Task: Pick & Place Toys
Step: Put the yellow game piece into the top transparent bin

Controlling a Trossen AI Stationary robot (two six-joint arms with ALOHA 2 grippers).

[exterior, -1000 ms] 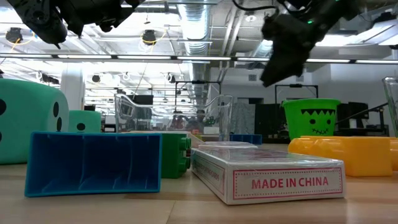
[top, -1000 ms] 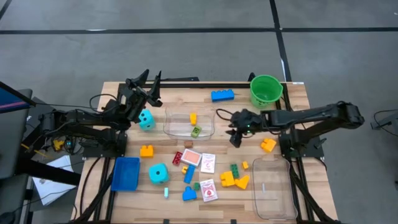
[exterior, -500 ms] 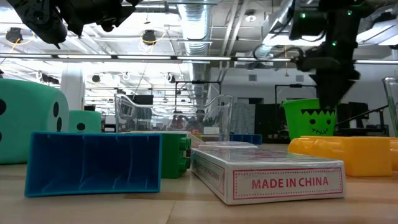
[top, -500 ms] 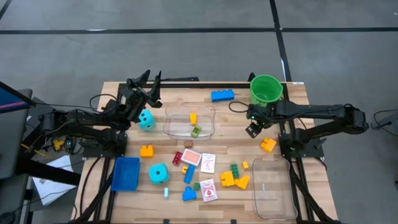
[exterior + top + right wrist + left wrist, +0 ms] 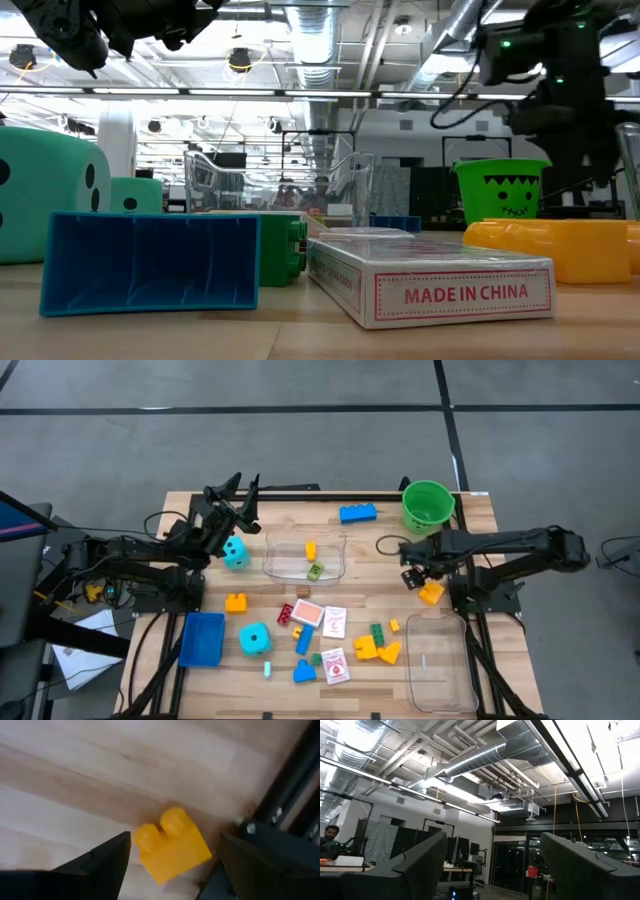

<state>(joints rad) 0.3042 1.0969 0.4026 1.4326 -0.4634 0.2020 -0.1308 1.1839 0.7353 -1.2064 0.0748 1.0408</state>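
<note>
From the high view you get the whole layout: the slatted wooden bench (image 5: 330, 575) fills the centre of the frame. The right tool (image 5: 412, 577) sits right of centre, just beside an orange brick (image 5: 431, 593) below and to its right. The left tool (image 5: 243, 488) is raised at upper left, near one teal die (image 5: 236, 553). A clear tub (image 5: 304, 556) in the middle holds a yellow brick (image 5: 311, 549) and a green one (image 5: 316, 570). The green bucket (image 5: 428, 505) stands at the upper right, and a second clear tub (image 5: 437, 660) at the lower right. Most loose toys crowd the lower centre (cards, bricks, a second die (image 5: 255, 639)), so the open wood lies along the upper edge around the blue brick (image 5: 358, 513).

The low view adds what the top-down one hides: the bucket (image 5: 501, 204) has a printed face, a card box (image 5: 430, 280) reads "MADE IN CHINA", and a blue brick (image 5: 150, 262) looks ribbed inside.

The left wrist view shows only ceiling ducts and room; its two dark fingers (image 5: 422, 865) stand wide apart with nothing between them.

The right wrist view alone shows you the gap: its fingers (image 5: 107, 860) are spread wide, with a glossy, studded orange-yellow brick (image 5: 172, 845) lying on the wood between them, not gripped.
</note>
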